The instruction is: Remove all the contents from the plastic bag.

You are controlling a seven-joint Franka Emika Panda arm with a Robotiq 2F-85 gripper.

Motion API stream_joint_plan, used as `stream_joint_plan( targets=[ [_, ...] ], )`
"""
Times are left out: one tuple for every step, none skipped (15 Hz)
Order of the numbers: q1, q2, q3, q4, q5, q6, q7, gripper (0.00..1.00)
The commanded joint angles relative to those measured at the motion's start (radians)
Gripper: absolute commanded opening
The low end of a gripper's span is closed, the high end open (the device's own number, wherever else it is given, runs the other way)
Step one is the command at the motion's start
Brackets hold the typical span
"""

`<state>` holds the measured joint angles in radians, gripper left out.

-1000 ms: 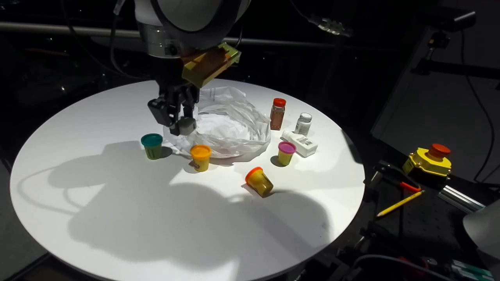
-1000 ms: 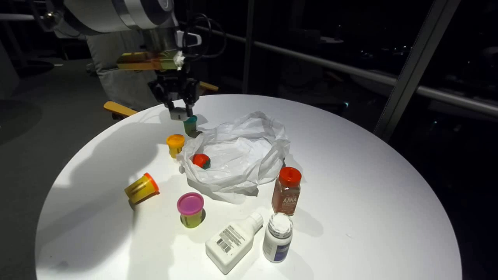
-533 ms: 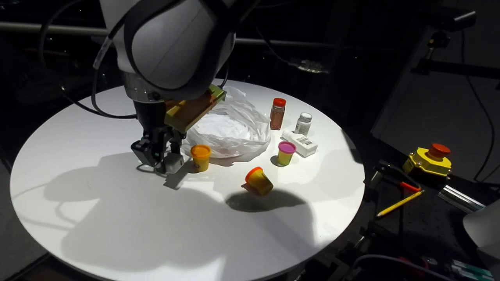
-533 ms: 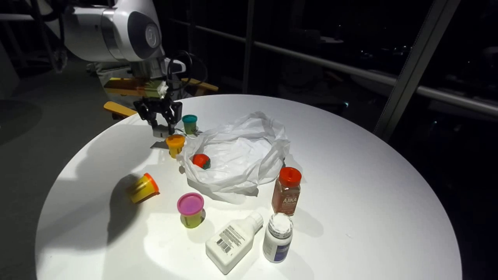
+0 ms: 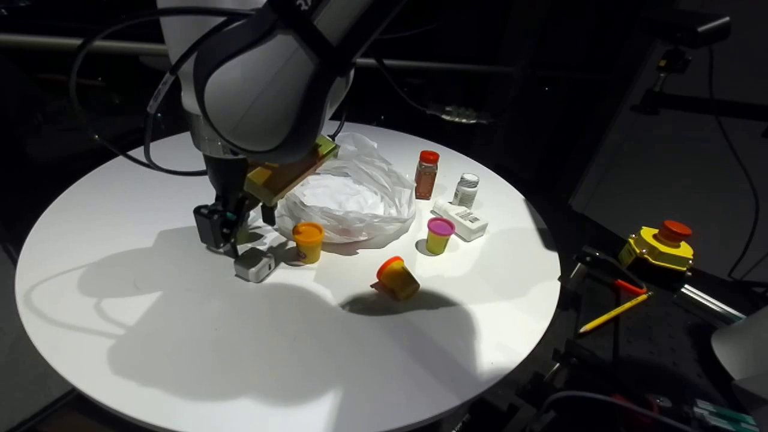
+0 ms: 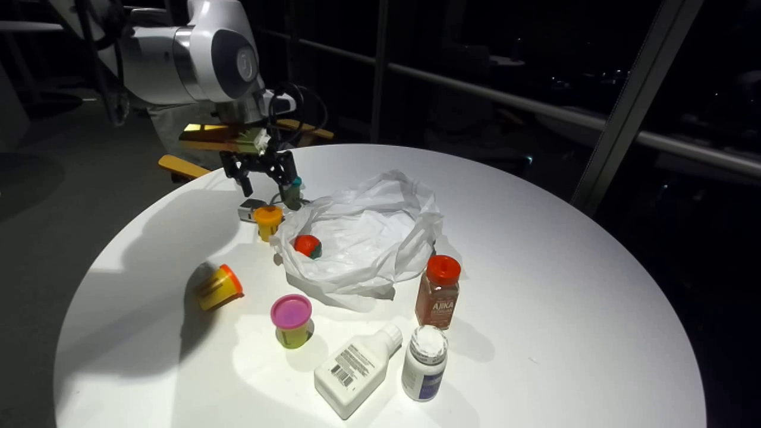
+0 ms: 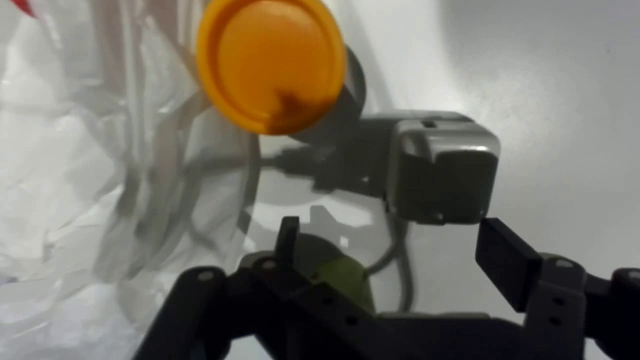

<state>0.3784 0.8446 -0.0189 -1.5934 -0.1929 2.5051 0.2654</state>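
My gripper [image 7: 390, 225] stands open low over the table, jaws wide apart with nothing between them. Just beyond its fingertips a small white-grey block [image 7: 442, 170] rests on the table, beside the orange-lidded cup [image 7: 272, 65]. A teal-lidded cup [image 6: 293, 193] is partly hidden behind the gripper. The plastic bag [image 6: 410, 199] lies wide open and wrinkled, with a red round item [image 6: 307, 245] inside near its rim. Outside the bag are a tipped yellow cup [image 5: 398, 281], a pink-lidded cup [image 5: 440, 237], a red-capped brown bottle [image 6: 439, 294], a small white bottle [image 6: 423, 365] and a white bottle on its side [image 6: 357, 368].
All of this sits on a round white table [image 5: 240, 360]. A yellow box with a red button [image 5: 660, 249] and a pencil [image 5: 615, 313] lie beyond the table's edge. A chair's wooden armrest [image 6: 181, 166] is close behind the table.
My gripper came down to the table beside the orange-lidded cup with the white block, then opened. The block now rests on the table, and the gripper is slightly above it.
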Motion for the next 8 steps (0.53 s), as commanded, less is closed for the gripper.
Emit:
stream_joint_plan(
  targets=[
    [0.01, -0.135, -0.09, -0.129, -0.026, 0.043, 0.12, 1.0],
    [-0.01, -0.148, -0.1, -0.143, -0.019, 0.048, 0.123, 1.0],
    [-0.022, -0.144, -0.118, -0.138, -0.022, 0.046, 0.129, 1.0],
    [-0.045, -0.14, -0.121, -0.142, -0.013, 0.047, 0.123, 1.0],
    [-0.063, -0.129, -0.126, -0.139, -0.007, 0.05, 0.122, 1.0],
    [-0.081, -0.106, -0.133, -0.129, -0.004, 0.052, 0.126, 0.99],
    [-0.095, -0.102, -0.133, -0.143, 0.001, 0.066, 0.133, 1.0],
    [-0.11, -0.088, -0.138, -0.148, 0.005, 0.089, 0.145, 1.0]
  ],
)
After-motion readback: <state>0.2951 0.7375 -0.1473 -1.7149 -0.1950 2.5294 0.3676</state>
